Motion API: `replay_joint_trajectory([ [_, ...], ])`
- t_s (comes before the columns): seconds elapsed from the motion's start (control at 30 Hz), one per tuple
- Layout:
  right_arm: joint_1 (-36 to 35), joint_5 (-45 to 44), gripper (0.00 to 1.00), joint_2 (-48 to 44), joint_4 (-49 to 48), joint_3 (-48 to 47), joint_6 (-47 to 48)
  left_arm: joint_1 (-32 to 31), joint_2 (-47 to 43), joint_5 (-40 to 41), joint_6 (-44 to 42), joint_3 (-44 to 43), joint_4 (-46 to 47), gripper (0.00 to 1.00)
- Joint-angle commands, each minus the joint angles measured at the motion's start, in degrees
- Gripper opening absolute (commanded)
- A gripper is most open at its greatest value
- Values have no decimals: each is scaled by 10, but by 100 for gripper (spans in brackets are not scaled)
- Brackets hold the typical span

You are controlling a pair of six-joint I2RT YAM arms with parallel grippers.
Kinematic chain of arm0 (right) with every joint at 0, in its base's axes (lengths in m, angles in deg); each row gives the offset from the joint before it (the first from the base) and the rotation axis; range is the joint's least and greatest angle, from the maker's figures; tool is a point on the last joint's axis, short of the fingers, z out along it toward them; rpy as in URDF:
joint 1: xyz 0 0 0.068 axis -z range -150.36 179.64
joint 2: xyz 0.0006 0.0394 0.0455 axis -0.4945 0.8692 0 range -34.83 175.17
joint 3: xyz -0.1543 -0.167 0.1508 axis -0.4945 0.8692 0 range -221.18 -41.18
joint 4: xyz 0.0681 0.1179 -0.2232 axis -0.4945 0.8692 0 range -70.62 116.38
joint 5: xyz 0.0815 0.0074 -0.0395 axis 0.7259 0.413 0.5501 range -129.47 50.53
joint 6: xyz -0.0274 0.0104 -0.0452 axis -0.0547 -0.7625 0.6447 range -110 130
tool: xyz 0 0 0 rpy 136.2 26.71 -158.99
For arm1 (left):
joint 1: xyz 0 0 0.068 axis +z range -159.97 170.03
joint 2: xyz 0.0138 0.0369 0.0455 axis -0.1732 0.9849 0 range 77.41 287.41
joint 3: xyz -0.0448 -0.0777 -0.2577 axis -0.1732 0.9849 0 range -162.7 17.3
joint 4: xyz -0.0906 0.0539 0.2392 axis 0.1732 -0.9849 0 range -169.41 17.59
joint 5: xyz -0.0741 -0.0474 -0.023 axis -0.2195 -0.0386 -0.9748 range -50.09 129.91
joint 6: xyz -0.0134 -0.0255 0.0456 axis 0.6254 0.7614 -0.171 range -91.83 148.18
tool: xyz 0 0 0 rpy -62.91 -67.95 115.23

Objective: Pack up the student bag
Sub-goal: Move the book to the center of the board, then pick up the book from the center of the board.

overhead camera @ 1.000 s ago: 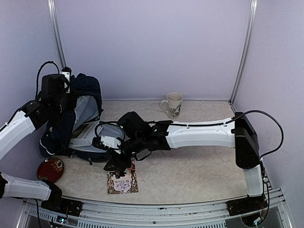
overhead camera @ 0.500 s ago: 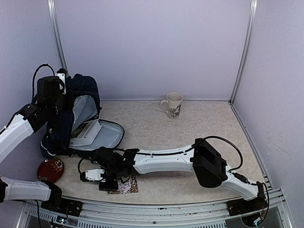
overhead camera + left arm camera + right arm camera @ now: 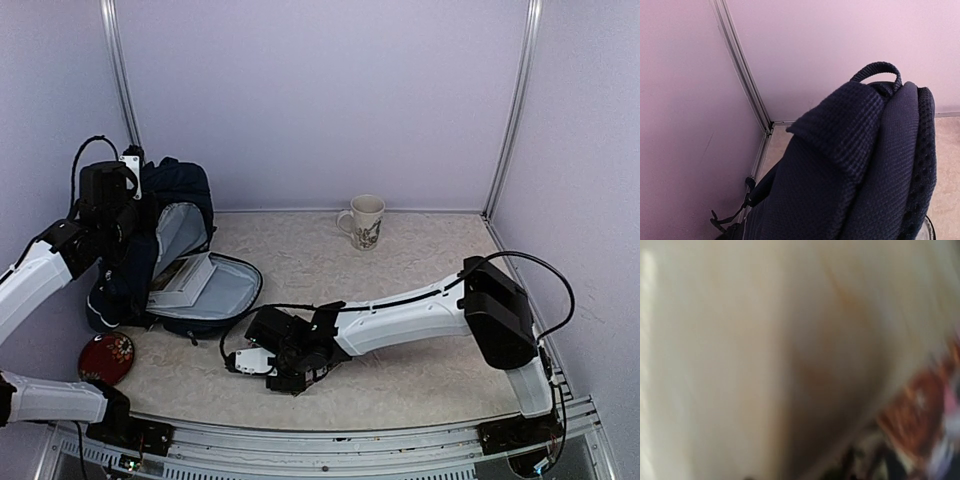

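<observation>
A: Start with the right gripper (image 3: 283,380): wide or narrow?
B: I cannot tell. From above it points down at the table (image 3: 420,270) near the front edge, and its own wrist covers the fingers. Its camera gives only a pale smear, with a blurred red-and-pink pattern (image 3: 920,415) in the lower right corner that I cannot name.
A: And the left gripper (image 3: 125,232)?
B: Narrow, jaws almost together, pressed against the upper left side of the student bag (image 3: 185,185). It seems to pinch the navy fabric, though the arm hides the fingers from above. The wrist view shows cloth and the carry handle (image 3: 877,70).
A: Where does the bag sit?
B: Upright at the left rear of the table, close to the side wall. Its front flap (image 3: 215,290) lies open on the table, grey lining up. Something flat and pale (image 3: 183,275) lies in the opening, too small to name.
A: Anything else?
B: A mug (image 3: 363,220) by the back wall, well apart from both arms, and a red round thing (image 3: 107,356) near the front left, just beside the bag's base
</observation>
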Motion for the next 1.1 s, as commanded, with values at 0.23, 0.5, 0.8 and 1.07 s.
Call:
replay_joint_trajectory([
  [0.23,120,-45,45,-253,67,237,-231,-102,22,17,74,16,107,0],
  [0.5,247,166,67,-420,-111,418,-548,-175,21,38,190,74,42,0],
  [0.8,302,320,57,-348,-292,494,-694,-242,74,-66,323,172,74,0],
  [1.07,315,344,57,-295,-372,518,-733,-260,190,-147,336,214,153,0],
])
